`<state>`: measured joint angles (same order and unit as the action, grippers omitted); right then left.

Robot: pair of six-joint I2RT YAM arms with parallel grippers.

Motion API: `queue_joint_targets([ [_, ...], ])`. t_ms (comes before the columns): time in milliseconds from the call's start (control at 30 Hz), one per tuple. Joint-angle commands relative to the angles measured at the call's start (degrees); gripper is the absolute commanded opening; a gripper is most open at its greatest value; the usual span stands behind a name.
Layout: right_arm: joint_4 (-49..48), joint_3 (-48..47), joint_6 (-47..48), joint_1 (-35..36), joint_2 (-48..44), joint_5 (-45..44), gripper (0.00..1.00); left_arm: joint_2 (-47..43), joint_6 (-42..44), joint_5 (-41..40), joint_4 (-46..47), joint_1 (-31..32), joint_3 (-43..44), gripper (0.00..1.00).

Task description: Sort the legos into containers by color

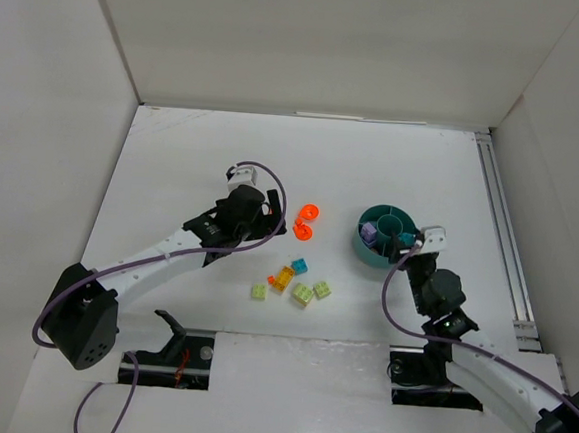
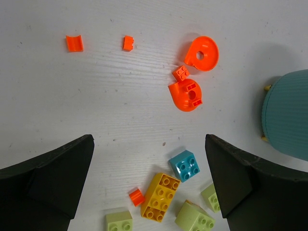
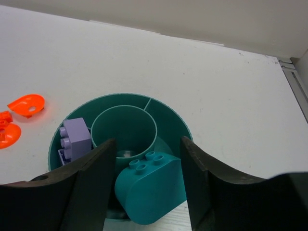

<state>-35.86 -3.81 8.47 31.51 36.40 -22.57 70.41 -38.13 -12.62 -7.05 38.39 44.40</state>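
Legos [image 1: 302,295] are seen partly in the container and partly loose on the white bench [image 1: 193,169]. A round teal plastic dish [image 1: 362,252] is set toward the right edge of the bench, about midway between its far and near edges. It is divided by thin walls into compartments around a central tube [image 3: 124,126]. Purple plastic bricks are lodged in the outer compartment on the side facing the left edge. A teal plastic brick with a rounded end [image 3: 151,185] is clamped between the fingers of the right pincer [image 3: 149,192] at the near rim of the dish.

The left pincer [image 2: 149,139] is held with its fingers wide apart above bare bench near the middle. Two round orange plastic pieces [image 2: 202,53] are found between it and the dish, with a small orange brick [image 2: 181,73] touching them. Two tiny orange bits [image 2: 74,43] are scattered well apart from these.

Closer to the near edge a loose cluster is gathered: a blue-teal brick [image 2: 185,165], a yellow-orange brick [image 2: 160,196], a tiny red-orange bit [image 2: 136,196] just beside it, and three pale yellow-green bricks [image 2: 195,217].
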Motion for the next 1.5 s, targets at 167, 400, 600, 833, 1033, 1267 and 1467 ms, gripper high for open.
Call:
queue_joint_targets([
  [167,4.39,-2.43,-2.84,-0.31,-2.13,3.05,0.52,-0.8,0.69,-0.12,0.72,-0.16,1.83,1.0],
  [400,8.34,-6.28,-0.39,-0.31,-2.65,4.99,0.59,-0.8,0.69,0.49,0.72,-0.16,1.83,1.0],
  [600,20.72,-17.36,1.02,-0.31,0.59,5.08,0.63,-0.8,1.22,1.72,1.34,-0.16,2.36,1.0],
  [833,36.97,-25.79,-2.66,-0.92,3.85,3.24,0.6,-0.8,1.74,1.72,1.86,-0.16,1.83,1.0],
  [1033,64.75,-36.43,-7.24,-1.54,3.15,1.03,0.53,-0.8,2.79,1.72,1.86,-0.16,1.83,1.0],
  [1267,70.66,-38.19,-8.29,-1.54,7.44,5.6,0.43,1.48,2.8,2.87,2.39,-0.16,2.36,1.0],
  [1467,69.79,-38.73,-7.33,-1.54,10.79,6.13,0.42,1.48,3.32,3.39,2.39,-0.16,2.36,1.0],
])
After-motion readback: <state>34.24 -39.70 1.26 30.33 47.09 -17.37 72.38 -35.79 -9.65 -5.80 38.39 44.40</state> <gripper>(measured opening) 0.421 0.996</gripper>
